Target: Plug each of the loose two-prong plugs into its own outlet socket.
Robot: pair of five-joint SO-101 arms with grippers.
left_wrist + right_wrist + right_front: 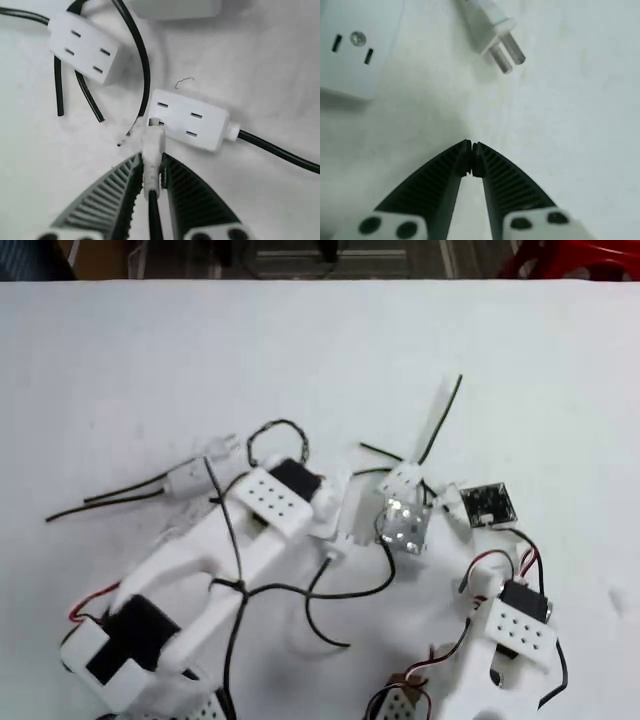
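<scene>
1. High view: the left arm (200, 570) stretched from lower left toward an outlet block (405, 523) mid-frame on the table (320, 340).
2. Left wrist view: the left claw (150, 172) pinched a white plug (152, 142), its tip touching the outlet block; insertion seemingly underway, needing a straight, aligned push.
3. Right wrist view: the right claw (471, 159) sat closed, empty, near a second loose plug (492, 30).

The plug (152, 145), outlet socket (187, 120) and table (300, 350) are white; the cord (280, 151) black.

Plug (192, 478) is lying at nine o'clock of table (320, 350) centre — cords (110, 496) trailing outward. Outlet socket (405, 525) is sitting at four; an arm (200, 560) is resting at seven, a second arm (515, 630) at five.
</scene>
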